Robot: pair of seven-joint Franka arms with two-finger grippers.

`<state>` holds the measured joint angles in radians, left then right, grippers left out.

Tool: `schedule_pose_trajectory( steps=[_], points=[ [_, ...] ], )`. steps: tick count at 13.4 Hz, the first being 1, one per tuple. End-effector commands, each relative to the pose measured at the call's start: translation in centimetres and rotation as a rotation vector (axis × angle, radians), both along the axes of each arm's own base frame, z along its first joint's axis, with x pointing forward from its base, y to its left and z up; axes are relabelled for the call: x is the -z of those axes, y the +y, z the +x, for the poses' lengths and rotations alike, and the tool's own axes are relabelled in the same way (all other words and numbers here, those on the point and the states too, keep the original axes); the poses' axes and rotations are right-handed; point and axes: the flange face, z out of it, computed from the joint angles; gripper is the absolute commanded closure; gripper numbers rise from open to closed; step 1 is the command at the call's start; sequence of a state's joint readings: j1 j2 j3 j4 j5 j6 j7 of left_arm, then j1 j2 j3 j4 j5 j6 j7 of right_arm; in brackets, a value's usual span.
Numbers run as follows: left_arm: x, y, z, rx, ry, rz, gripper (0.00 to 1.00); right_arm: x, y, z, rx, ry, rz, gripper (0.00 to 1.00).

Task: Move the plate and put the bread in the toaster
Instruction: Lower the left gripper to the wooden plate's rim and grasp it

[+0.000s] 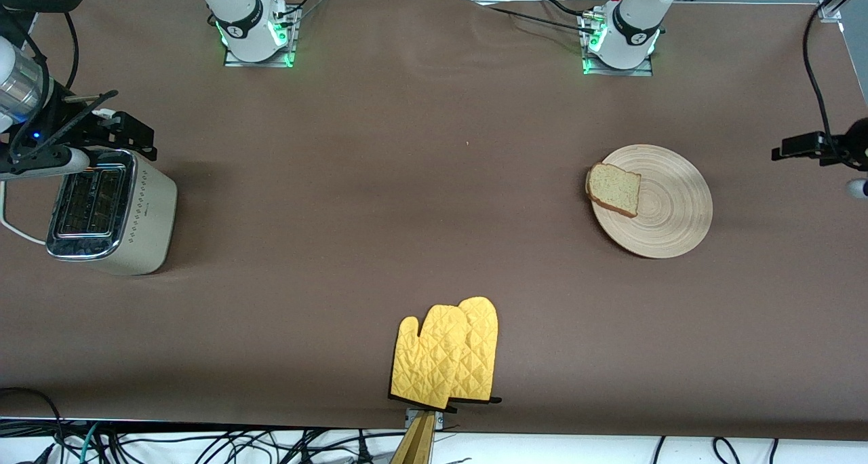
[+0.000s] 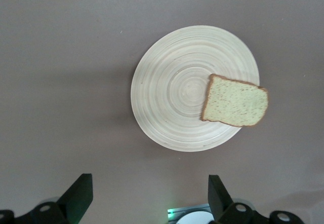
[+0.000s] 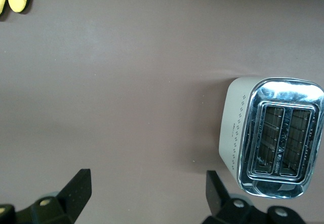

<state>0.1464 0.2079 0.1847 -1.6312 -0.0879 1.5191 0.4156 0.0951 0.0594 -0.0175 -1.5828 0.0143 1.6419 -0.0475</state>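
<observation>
Speckled bread (image 1: 614, 189) overhangs grooved wooden plate (image 1: 668, 209).

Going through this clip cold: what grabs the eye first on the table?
The yellow oven mitts stand out most, lying at the table edge nearest the front camera. Next comes the bread, resting on the rim of the wooden plate toward the left arm's end and slightly overhanging it. The shiny toaster sits at the right arm's end, slots empty, with the right hand open above the table beside it.

My two arms: glossy white shells with black joint rings, green lights glowing at the bolted metal bases, black cables trailing off, matte black pincer fingers (image 2: 78, 193) with silver screws
</observation>
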Motion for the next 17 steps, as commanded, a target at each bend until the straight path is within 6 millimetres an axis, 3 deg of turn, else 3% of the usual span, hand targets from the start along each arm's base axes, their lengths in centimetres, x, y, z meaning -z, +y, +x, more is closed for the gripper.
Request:
schedule_pose_trajectory(
  steps=[1,4,6,12,17],
  points=[
    [4.9,2.9,0.8,0.075,0.01,-0.097,0.0,-0.3,-0.1,-0.1,-0.007,-0.005,0.003,0.0],
    [13.2,8.1,0.9,0.128,0.006,-0.263,0.0,-0.3,-0.1,-0.1,-0.007,-0.005,0.003,0.0],
    [17.7,10.1,0.8,0.168,-0.044,-0.341,0.0,-0.3,0.0,-0.1,-0.008,-0.005,0.003,0.0],
    [26.0,11.9,-1.1,0.108,-0.038,-0.499,0.0,-0.3,-0.1,-0.1,-0.007,-0.002,0.003,0.0],
    [30.4,11.0,-3.3,0.023,0.019,-0.633,0.0,-0.3,-0.1,-0.1,-0.007,-0.002,0.003,0.0]
  ],
)
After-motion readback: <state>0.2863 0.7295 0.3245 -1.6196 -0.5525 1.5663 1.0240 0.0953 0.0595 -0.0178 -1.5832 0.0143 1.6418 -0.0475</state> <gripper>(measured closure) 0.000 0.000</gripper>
